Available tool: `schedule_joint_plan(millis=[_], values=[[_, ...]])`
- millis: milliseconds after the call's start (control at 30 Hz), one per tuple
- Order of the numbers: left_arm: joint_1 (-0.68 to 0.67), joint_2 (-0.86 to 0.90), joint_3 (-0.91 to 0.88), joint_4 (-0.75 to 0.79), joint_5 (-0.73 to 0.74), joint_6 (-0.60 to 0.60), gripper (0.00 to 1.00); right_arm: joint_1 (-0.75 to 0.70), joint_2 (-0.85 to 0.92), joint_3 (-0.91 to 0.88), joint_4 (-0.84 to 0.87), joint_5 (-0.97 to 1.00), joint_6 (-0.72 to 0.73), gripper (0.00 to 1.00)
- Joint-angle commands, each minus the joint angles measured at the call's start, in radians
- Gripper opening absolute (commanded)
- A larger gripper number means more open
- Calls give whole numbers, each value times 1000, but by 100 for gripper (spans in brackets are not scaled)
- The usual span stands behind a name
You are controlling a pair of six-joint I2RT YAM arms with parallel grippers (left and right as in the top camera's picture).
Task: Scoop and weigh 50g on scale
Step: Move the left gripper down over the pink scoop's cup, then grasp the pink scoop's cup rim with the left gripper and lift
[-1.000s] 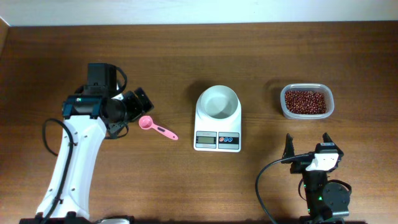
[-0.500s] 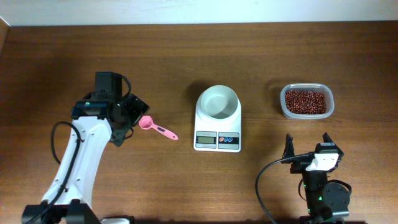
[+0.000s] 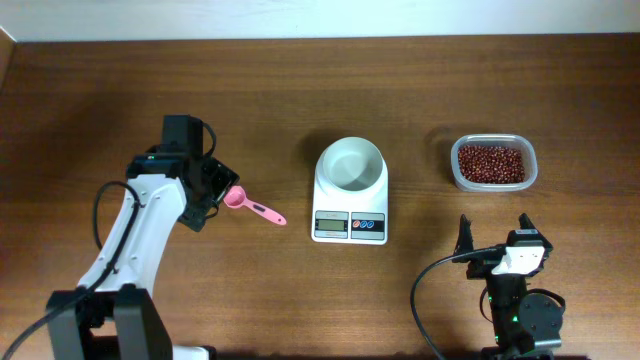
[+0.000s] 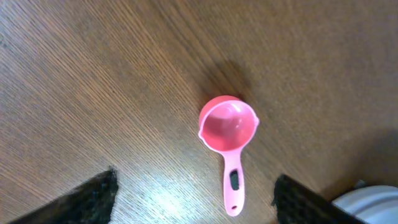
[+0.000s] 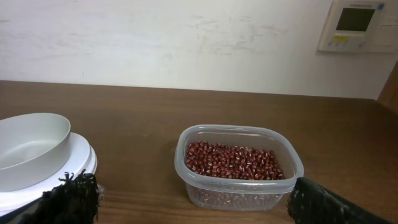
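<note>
The left claw [image 4: 196, 198] has swung in over the pink scoop [image 4: 227, 124] lying left of the scale [image 3: 350, 204], jaws open astride it, gripping nothing, so pickup looks imminent; the scale's bowl sits empty.

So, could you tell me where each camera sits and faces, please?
Overhead: above the table, looking straight down; left arm, right arm, pink scoop, scale, bean tub.
Left wrist: looks down on the scoop; own fingertips at bottom corners.
Right wrist: low, faces the wall over tub and scale; fingertips likewise.
Shared: scoop in overhead and left wrist.
</note>
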Motion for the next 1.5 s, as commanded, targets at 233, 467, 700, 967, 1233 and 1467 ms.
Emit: schedule_joint_plan(millis=[233, 467, 700, 967, 1233, 1467], values=[[2, 119, -11, 11, -15, 5, 64, 9, -8, -9, 0, 16, 0, 99], [2, 173, -11, 40, -14, 5, 57, 9, -8, -9, 0, 16, 0, 99], [2, 200, -11, 81, -14, 5, 48, 9, -8, -9, 0, 16, 0, 99], [-17, 200, -12, 102, -15, 5, 43, 9, -8, -9, 0, 16, 0, 99], [-39, 200, -23, 107, -45, 4, 42, 9, -8, -9, 0, 16, 0, 99], [-39, 200, -78, 166, -67, -11, 37, 9, -8, -9, 0, 16, 0, 99]])
